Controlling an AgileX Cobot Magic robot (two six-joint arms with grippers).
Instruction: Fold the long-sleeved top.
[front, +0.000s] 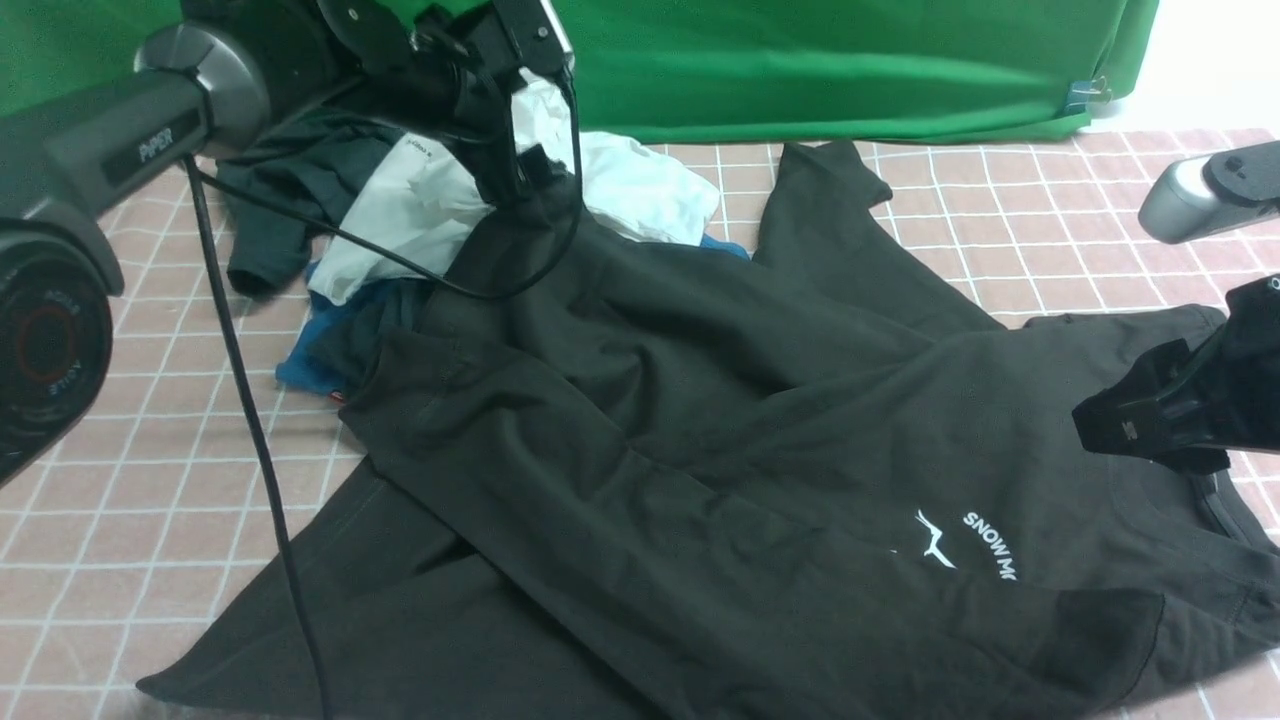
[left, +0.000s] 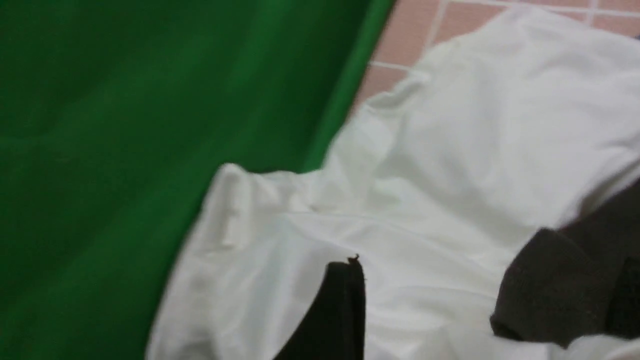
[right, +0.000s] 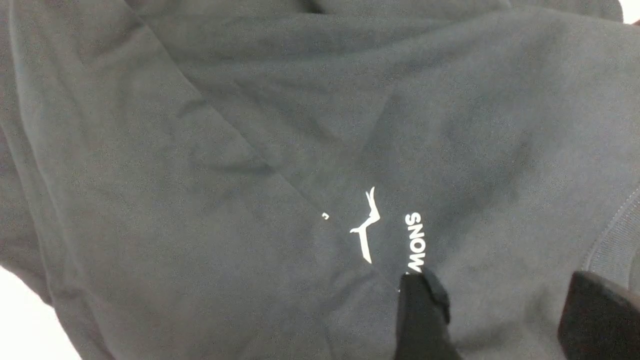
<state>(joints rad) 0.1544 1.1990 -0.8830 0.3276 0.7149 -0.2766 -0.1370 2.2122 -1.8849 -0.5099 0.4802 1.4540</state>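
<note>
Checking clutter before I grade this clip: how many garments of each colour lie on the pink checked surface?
Black long-sleeved sweatshirt: 1
White crumpled shirt: 1
Dark grey-green tee: 1
Blue cloth piece: 1
Total: 4

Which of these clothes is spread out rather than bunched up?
The big black long-sleeved top with the white SNOW print. The white shirt and the dark tee lie crumpled in a heap behind it.

We note soft, even light and faint shadows. Left wrist view motion-blurred. Right wrist view grainy, corners blown white; long-sleeved top (front: 700, 400) murky.
</note>
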